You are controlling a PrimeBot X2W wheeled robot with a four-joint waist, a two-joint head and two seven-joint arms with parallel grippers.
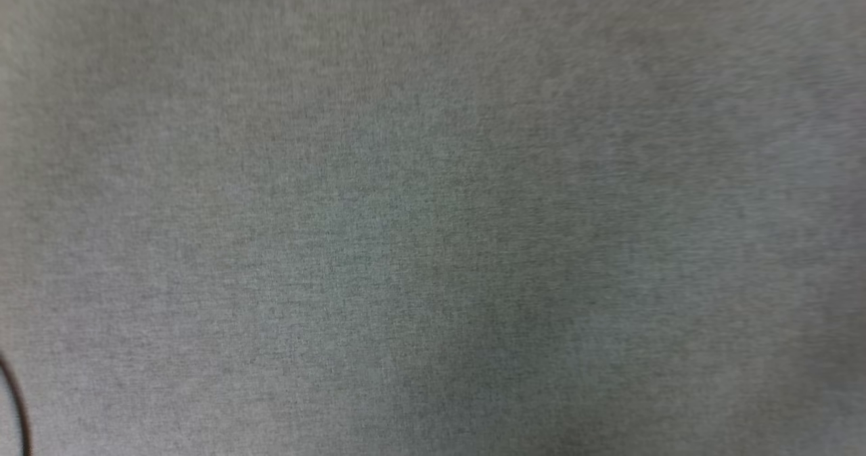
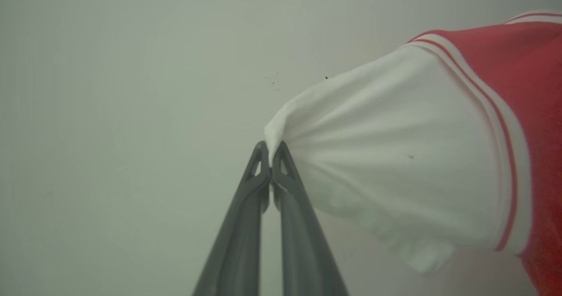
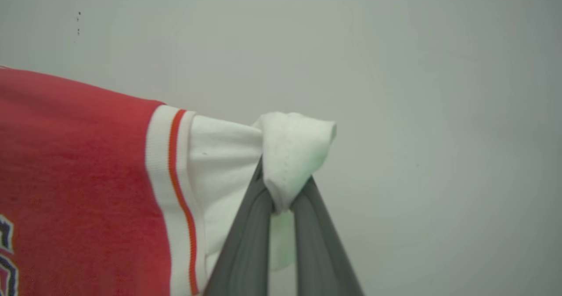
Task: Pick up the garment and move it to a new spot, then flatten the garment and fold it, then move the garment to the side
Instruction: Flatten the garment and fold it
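The garment (image 2: 439, 155) is a red jersey with white sleeves and red-white striped trim, held up and stretched between both arms. In the left wrist view my left gripper (image 2: 271, 155) is shut on the bunched end of one white sleeve, with the red body running off to the right. In the right wrist view my right gripper (image 3: 281, 199) is shut on the other white sleeve, whose cloth wraps over the fingertips. There the garment (image 3: 79, 177) spreads left, with a bit of black, white-outlined print at the lower left edge.
The head view looks down on a blurred grey fabric surface (image 1: 433, 212), with a thin dark curved cable (image 1: 17, 402) at the lower left corner. A pale plain wall (image 2: 131, 89) lies behind the garment in both wrist views.
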